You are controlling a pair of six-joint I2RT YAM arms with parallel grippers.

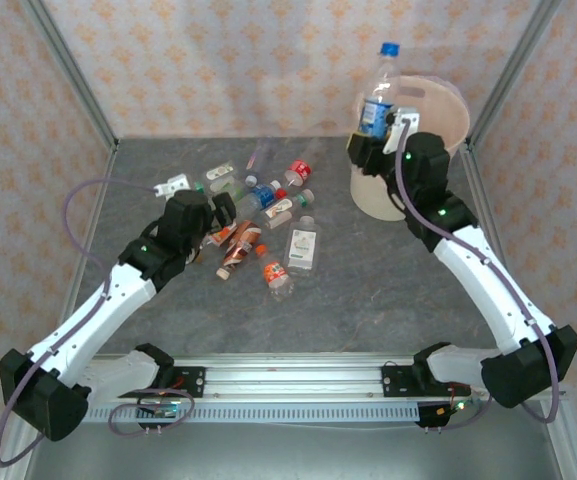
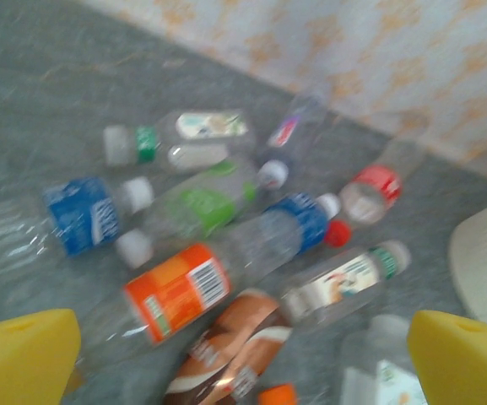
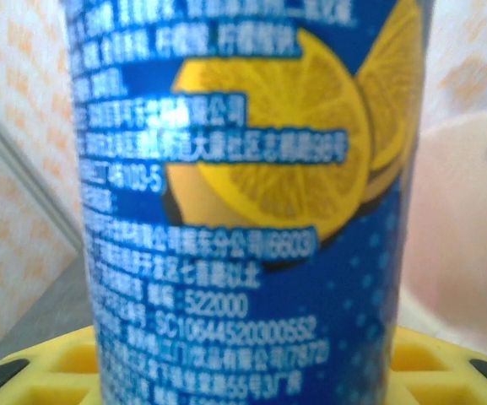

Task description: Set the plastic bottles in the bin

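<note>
Left gripper [image 2: 243, 371] spread wide over scattered small plastic bottles [image 2: 226, 253], right gripper [image 1: 378, 138] clamping upright blue-labelled clear bottle [image 1: 377, 105] at pale pinkish-beige round bin [image 1: 440, 112] left rim

Bare table [image 1: 368, 300] between the crowded bottle heap [image 1: 273, 212] and the bin [image 1: 448, 105].

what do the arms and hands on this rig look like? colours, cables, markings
Both match. The left arm and right arm have white link shells, black joint housings, small green lights and a thin purple cable along each. The left hand and right hand are black-bodied with bright yellow fingers; the right wrist view shows a moulded grid in the yellow.
</note>
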